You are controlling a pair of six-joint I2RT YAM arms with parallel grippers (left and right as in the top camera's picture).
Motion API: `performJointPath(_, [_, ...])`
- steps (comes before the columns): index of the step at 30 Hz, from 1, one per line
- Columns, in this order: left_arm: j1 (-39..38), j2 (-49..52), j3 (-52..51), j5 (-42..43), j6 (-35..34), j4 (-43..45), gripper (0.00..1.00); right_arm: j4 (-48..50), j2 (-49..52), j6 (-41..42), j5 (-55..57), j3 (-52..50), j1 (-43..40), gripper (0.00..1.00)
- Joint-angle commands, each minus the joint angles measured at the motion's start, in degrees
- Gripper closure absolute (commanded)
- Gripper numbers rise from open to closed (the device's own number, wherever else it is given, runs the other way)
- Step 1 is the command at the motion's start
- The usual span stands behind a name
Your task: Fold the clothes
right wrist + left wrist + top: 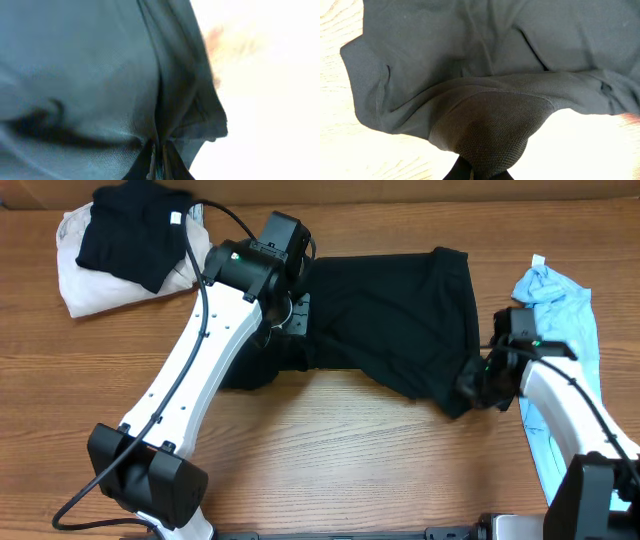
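The black garment (pixel 390 310) is matt cloth, finely knit up close; the table (pixel 330 450) is smooth, grained wood. The left arm's shell (pixel 200 370) looks like glossy white plastic.

Beneath me lies a wooden table (pixel 380 465), light brown, its grain running side to side and showing widest toward six o'clock. At twelve o'clock I see a plain tan band (pixel 450 188) bordering its far edge.
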Motion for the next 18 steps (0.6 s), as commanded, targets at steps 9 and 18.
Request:
performJointPath(9, [3.74,-0.35,1.16,-3.48,-0.81,-1.88,0.96,0.31,-0.02,-4.04,5.18,5.84,-6.12,0.91])
performJointPath(18, [3.72,-0.35,1.16,-5.55,-0.74,-2.78,0.96,1.97,3.39,-4.07,3.43,6.58,-9.68,0.89])
